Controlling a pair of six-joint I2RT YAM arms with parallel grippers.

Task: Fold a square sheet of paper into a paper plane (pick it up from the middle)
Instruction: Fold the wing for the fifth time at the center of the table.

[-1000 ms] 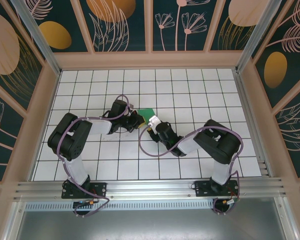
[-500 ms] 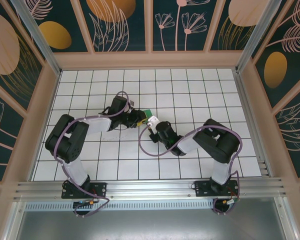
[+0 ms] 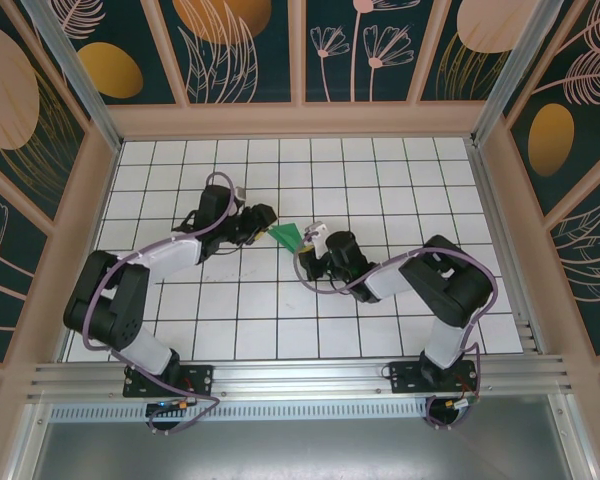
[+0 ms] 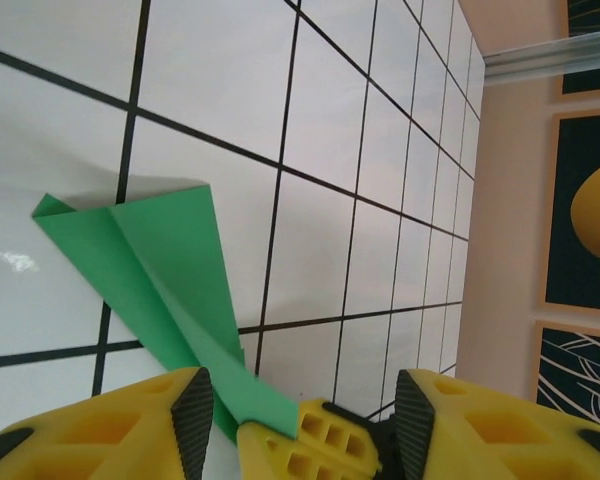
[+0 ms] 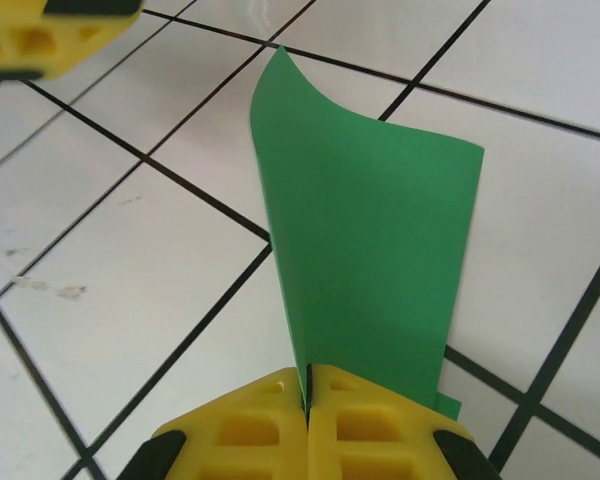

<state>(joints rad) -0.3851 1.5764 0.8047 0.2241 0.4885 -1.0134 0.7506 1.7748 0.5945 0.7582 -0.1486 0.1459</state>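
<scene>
So nearest the arm bases, the right claw (image 5: pixel 308 415) was pressed tight together on the near end of the square sheet of paper (image 5: pixel 370 250), pinching it right on a fold line. My guess is that grip was there to keep the layers from springing apart. The sheet wasn't square any more but a narrower creased green shape, and it stood up on edge with its far corner curling over instead of lying flat. It sat around the middle of the counter (image 3: pixel 380 170), between the two claws, with one pointed end resting on the white tiles. Just beyond it on the left, the left claw (image 3: pixel 264 220) was spread, with its black pads (image 4: pixel 194 405) near the paper's free end and clamping nothing. I couldn't tell if one pad brushed the sheet. Looked to me like one claw anchored while the other stayed free to go for the next crease. Definitely not a plane yet, just the early folds.
</scene>
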